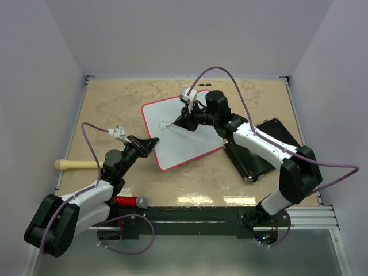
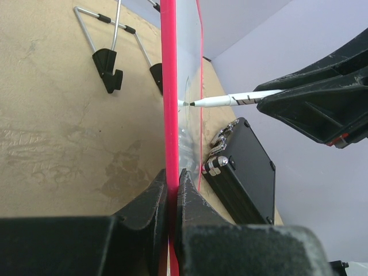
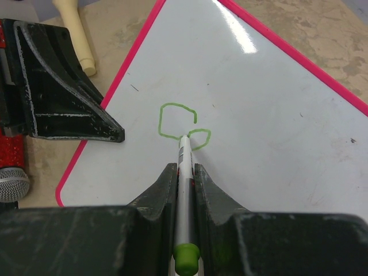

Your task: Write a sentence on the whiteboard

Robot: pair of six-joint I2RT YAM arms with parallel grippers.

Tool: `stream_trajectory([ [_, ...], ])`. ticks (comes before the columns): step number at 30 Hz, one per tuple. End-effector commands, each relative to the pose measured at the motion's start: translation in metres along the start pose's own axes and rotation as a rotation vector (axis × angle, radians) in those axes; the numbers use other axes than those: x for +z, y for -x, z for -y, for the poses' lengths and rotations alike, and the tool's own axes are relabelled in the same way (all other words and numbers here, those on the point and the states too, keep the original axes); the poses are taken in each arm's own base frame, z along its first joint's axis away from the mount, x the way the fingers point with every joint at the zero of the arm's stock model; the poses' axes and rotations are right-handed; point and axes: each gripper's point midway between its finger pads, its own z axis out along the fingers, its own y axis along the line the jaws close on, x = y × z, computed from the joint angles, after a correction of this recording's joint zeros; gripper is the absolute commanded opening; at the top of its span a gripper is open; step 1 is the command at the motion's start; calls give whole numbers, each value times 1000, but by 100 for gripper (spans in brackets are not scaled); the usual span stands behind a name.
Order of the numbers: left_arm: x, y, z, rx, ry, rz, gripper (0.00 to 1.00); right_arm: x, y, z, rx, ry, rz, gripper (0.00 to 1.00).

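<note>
- A mottled beige tabletop (image 1: 115, 103) sits inside pale lilac walls. On it, askew, is the glossy white whiteboard with a thin red rim (image 1: 190, 138), between the two grippers. The left gripper (image 1: 150, 144) meets the board's edge. The right gripper (image 1: 174, 123) reaches over its white face. A black rectangular case (image 1: 261, 150) lies to the right of the right fingers. A pale wooden handle (image 1: 72, 164) and a red microphone (image 1: 129, 201) lie to the left of the left fingers.
- Left wrist: the left fingers are pinched tight on the red rim, and the board runs edge-on straight ahead of them. Past the fingertips, a white marker pen (image 2: 230, 100) touches the board's face. Black stand feet (image 2: 109, 69) show on the board's other side.
- Right wrist: the right fingers narrowly clamp the pen's barrel. Just ahead of them its tip rests on the board at two green loops (image 3: 178, 118).
</note>
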Motion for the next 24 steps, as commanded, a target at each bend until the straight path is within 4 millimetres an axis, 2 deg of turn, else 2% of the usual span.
stream_trajectory([
  [1,-2,-13,-7,134,-6,-61,0,-12,32,16,-18,-45,79,0],
  [6,-3,-14,-8,133,-5,-64,0,-23,31,22,-20,-77,98,0],
  [15,-3,-13,-5,134,-15,-64,0,-11,21,32,7,-92,68,0],
  [24,-2,-14,-5,133,-19,-67,0,-11,8,25,7,-58,37,0],
])
